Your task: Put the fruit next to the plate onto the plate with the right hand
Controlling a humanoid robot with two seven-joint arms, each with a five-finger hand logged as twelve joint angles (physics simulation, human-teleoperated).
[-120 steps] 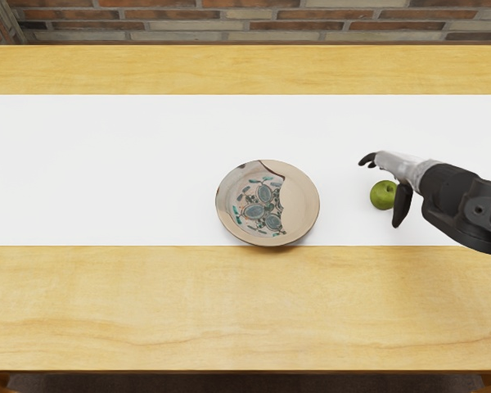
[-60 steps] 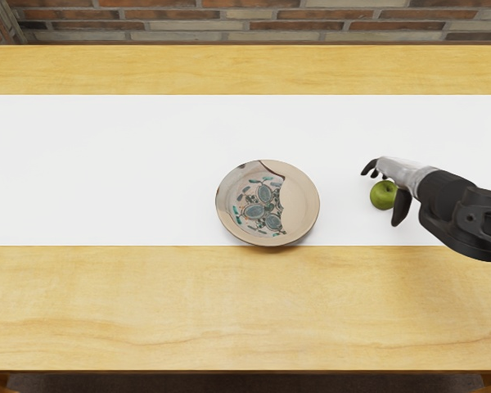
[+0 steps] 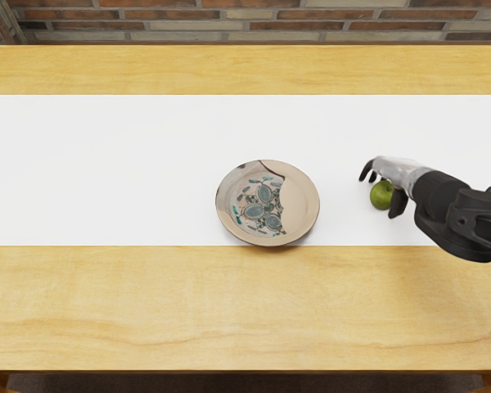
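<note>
A small green apple (image 3: 381,195) lies on the white runner, to the right of the patterned plate (image 3: 304,193). My right hand (image 3: 382,184) comes in from the right edge and hovers over the apple, fingers arched around it on the far and near sides. The fingers are still spread and the apple rests on the cloth, partly hidden by the palm. The plate holds nothing.
A white runner (image 3: 131,164) crosses the wooden table (image 3: 229,311). A brick wall (image 3: 229,20) stands behind the far edge.
The right hand has drawn in and lowered over the apple, its fingers curling closer around it. The apple and plate have not moved.
</note>
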